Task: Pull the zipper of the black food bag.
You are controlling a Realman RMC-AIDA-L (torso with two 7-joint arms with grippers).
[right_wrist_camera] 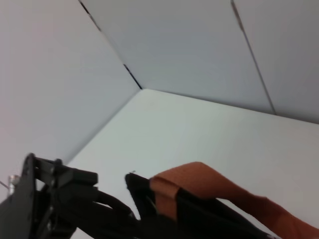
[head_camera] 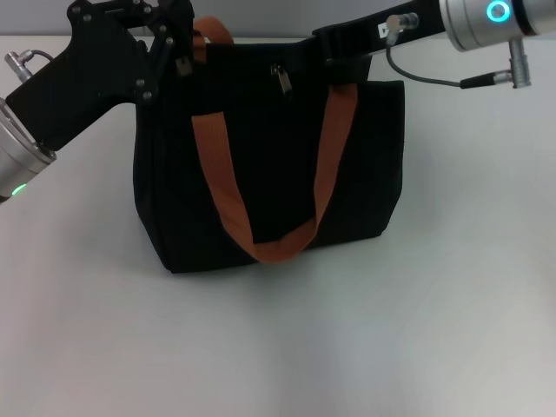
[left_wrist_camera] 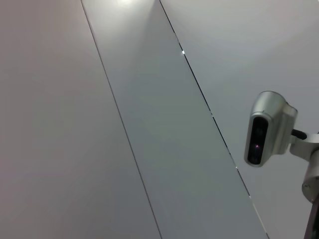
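The black food bag (head_camera: 269,165) stands upright on the white table, with rust-orange straps (head_camera: 221,187) hanging down its front. The zipper (head_camera: 282,79), a small metal pull tab, hangs at the middle of the top edge, and no gripper touches it. My left gripper (head_camera: 180,50) is at the bag's top left corner, shut on the fabric beside a strap. It also shows in the right wrist view (right_wrist_camera: 107,199), next to the bag's corner (right_wrist_camera: 142,191). My right gripper (head_camera: 343,54) lies on the bag's top right edge, to the right of the zipper.
The white table (head_camera: 391,330) surrounds the bag. The right arm's grey cable (head_camera: 434,81) hangs near the bag's top right. The left wrist view shows only wall panels and a head camera (left_wrist_camera: 266,128).
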